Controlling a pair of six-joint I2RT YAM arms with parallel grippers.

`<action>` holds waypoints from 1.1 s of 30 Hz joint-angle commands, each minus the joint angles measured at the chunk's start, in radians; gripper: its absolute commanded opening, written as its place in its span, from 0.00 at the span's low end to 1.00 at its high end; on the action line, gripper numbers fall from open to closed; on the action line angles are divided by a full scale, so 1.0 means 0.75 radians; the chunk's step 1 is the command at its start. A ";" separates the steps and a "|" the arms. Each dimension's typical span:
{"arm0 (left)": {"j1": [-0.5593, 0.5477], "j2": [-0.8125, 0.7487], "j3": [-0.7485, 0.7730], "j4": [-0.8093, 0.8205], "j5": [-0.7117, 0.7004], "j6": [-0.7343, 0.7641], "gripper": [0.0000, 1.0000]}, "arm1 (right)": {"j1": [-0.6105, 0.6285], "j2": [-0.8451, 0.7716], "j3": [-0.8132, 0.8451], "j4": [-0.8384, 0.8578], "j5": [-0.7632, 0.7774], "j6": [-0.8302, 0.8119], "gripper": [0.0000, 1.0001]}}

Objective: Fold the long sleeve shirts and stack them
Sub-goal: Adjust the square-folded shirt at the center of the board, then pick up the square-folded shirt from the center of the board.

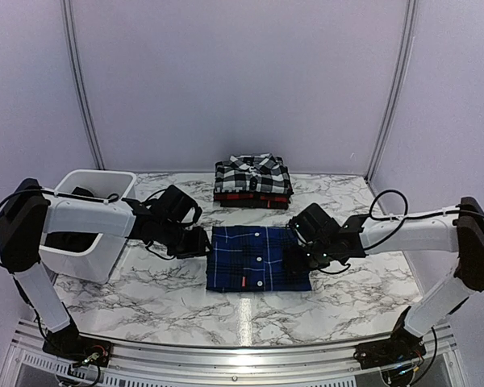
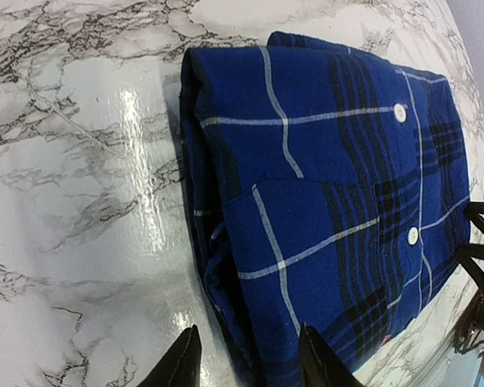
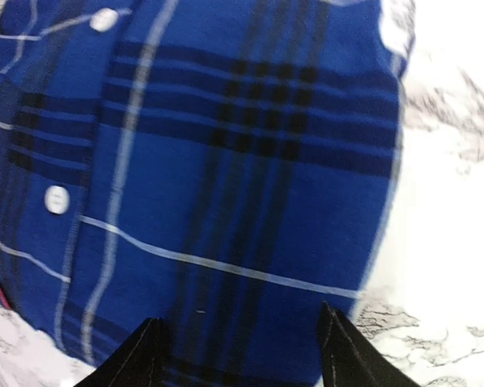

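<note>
Arms reach inward, low; left tool [image 2: 250,360], right tool [image 3: 242,352] jaws spread, flanking blue shirt [image 1: 254,256].

White tub [image 1: 85,260] on marble table [image 1: 347,300]

top external: fixed high behind the rig, facing down over the white marble-patterned table [image 1: 145,298] | left wrist: near, above left edge of the folded royal blue plaid cloth shirt [image 2: 323,201] | right wrist: nearer, above its right edge | shared by all: that shirt
</note>
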 commanded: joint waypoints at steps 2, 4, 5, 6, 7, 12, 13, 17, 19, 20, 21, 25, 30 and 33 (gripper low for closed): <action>0.013 -0.026 -0.052 0.050 0.089 -0.028 0.46 | -0.102 -0.008 -0.183 0.155 -0.160 0.037 0.61; 0.015 -0.023 -0.063 0.062 0.095 -0.033 0.46 | -0.124 0.011 -0.208 0.181 -0.193 0.038 0.61; 0.016 -0.020 -0.065 0.063 0.096 -0.031 0.46 | -0.128 0.009 -0.214 0.185 -0.195 0.042 0.61; 0.017 -0.018 -0.067 0.064 0.097 -0.031 0.46 | -0.130 -0.005 -0.219 0.192 -0.196 0.049 0.61; 0.019 -0.016 -0.071 0.065 0.095 -0.030 0.46 | -0.132 -0.027 -0.229 0.203 -0.216 0.052 0.61; 0.020 0.005 -0.076 0.084 0.123 -0.030 0.47 | -0.219 -0.156 -0.274 0.229 -0.287 0.051 0.63; 0.021 0.010 -0.076 0.092 0.138 -0.032 0.48 | -0.240 -0.182 -0.288 0.240 -0.299 0.048 0.64; 0.021 0.045 -0.082 0.141 0.185 -0.051 0.54 | -0.307 -0.226 -0.325 0.271 -0.337 0.038 0.65; 0.021 0.073 -0.082 0.158 0.187 -0.065 0.56 | -0.327 -0.231 -0.330 0.278 -0.343 0.034 0.66; 0.023 0.093 -0.080 0.161 0.187 -0.071 0.56 | -0.333 -0.231 -0.330 0.279 -0.346 0.032 0.65; 0.025 0.114 -0.075 0.162 0.185 -0.073 0.56 | -0.339 -0.231 -0.329 0.282 -0.348 0.030 0.66; 0.023 0.170 -0.075 0.203 0.177 -0.086 0.57 | -0.342 -0.229 -0.336 0.294 -0.351 0.027 0.65; 0.017 0.247 -0.042 0.231 0.215 -0.120 0.55 | -0.346 -0.216 -0.348 0.316 -0.357 0.027 0.65; 0.007 0.292 -0.024 0.230 0.223 -0.155 0.47 | -0.348 -0.213 -0.351 0.328 -0.357 0.026 0.65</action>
